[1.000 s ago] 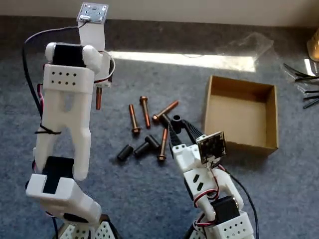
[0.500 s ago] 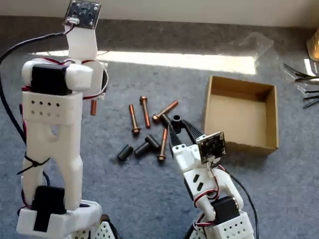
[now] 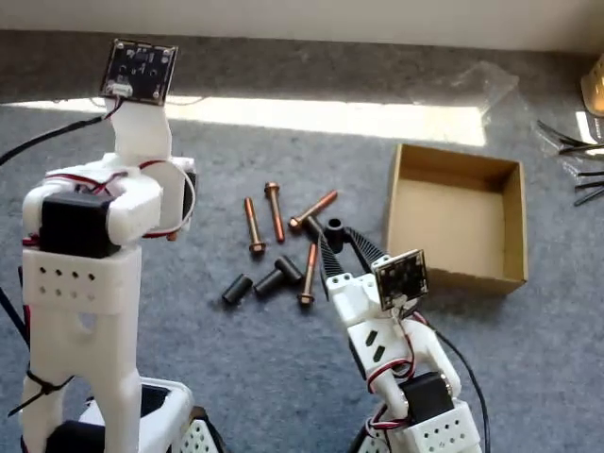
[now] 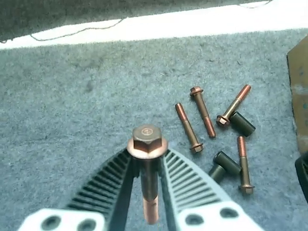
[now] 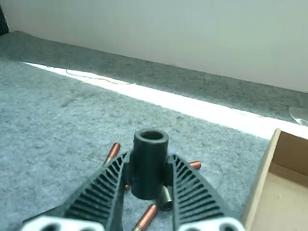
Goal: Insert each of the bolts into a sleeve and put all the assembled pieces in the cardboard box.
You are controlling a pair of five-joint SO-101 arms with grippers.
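My left gripper [image 4: 147,153] is shut on a copper bolt [image 4: 148,144], head up, held above the carpet left of the loose parts. In the high view the left arm [image 3: 90,274] covers most of this bolt. My right gripper [image 5: 149,160] is shut on a black sleeve [image 5: 150,161], which stands upright with its bore open upward [image 3: 334,226], just left of the cardboard box [image 3: 462,222]. Several loose bolts [image 3: 253,225] and black sleeves [image 3: 269,281] lie on the carpet between the two arms. The box holds nothing.
A clear plastic bag [image 3: 467,85] lies behind the box. Dark tools [image 3: 576,142] sit at the right edge. A bright sunlit strip [image 3: 359,115] crosses the grey carpet. The box's edge [image 4: 301,72] shows beside the loose bolts [image 4: 188,127].
The left arm has swung left and back toward the camera, carrying its bolt away from the pile. The right arm and its sleeve have not moved.
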